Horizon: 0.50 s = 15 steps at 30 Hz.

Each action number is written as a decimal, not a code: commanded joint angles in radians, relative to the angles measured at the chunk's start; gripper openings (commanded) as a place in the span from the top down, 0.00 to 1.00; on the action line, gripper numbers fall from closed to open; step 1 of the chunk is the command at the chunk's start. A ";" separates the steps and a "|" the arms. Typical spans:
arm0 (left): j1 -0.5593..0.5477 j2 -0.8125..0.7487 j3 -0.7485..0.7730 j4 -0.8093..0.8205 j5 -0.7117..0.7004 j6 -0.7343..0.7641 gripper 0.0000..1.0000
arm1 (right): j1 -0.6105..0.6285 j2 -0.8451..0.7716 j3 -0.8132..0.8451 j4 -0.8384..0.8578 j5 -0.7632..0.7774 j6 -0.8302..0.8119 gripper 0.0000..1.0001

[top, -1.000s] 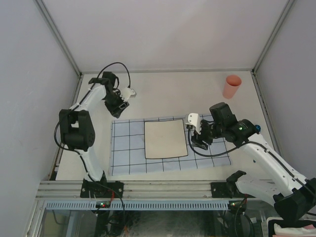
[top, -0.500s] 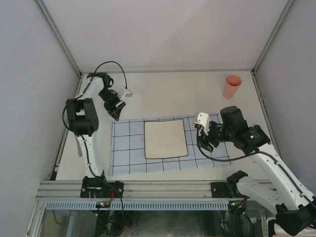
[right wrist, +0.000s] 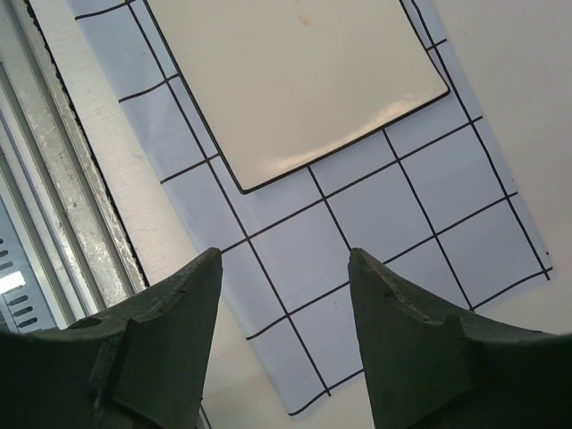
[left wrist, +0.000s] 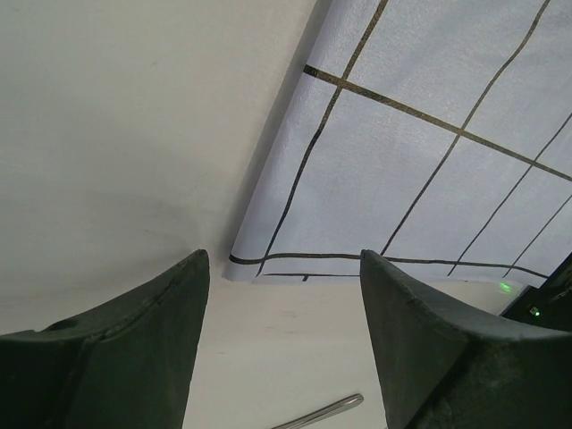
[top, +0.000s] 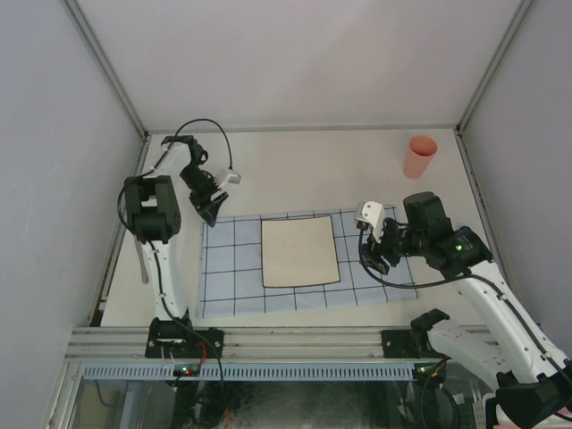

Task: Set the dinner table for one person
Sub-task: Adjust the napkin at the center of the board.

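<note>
The dinner table (top: pixel 313 170) is an off-white surface. On it lies a light-blue grid cloth (top: pixel 375 290) with a square cream plate (top: pixel 299 252) in the middle. My left gripper (top: pixel 208 213) hangs open over the cloth's far-left corner, nothing between its fingers. In the left wrist view the left gripper (left wrist: pixel 284 268) frames bare table (left wrist: pixel 116 134) beside a corner of the cloth (left wrist: pixel 429 161). My right gripper (top: pixel 371 259) is open and empty above the cloth's right part. The right wrist view shows the right gripper (right wrist: pixel 284 259) over the cloth (right wrist: pixel 375 223), the plate (right wrist: pixel 286 80) beyond.
A pink cup (top: pixel 419 156) stands upright at the back right corner. A thin metal utensil (top: pixel 143 264) lies along the table's left edge; a metal handle (left wrist: pixel 322 411) shows between the left fingers. The grey rail (right wrist: pixel 54 197) runs along the near edge. Pale walls enclose three sides.
The left arm has lowered its gripper near the cloth's far-left corner, jaws wider. The right gripper has shifted a little to the right.
</note>
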 commanded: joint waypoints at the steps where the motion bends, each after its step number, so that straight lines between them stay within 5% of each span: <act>1: 0.000 0.021 0.007 -0.034 0.000 0.035 0.28 | -0.017 -0.019 0.001 0.014 -0.024 0.021 0.41; 15: -0.014 0.102 0.048 -0.126 -0.044 0.039 0.33 | -0.069 -0.029 0.002 0.009 -0.057 0.023 0.41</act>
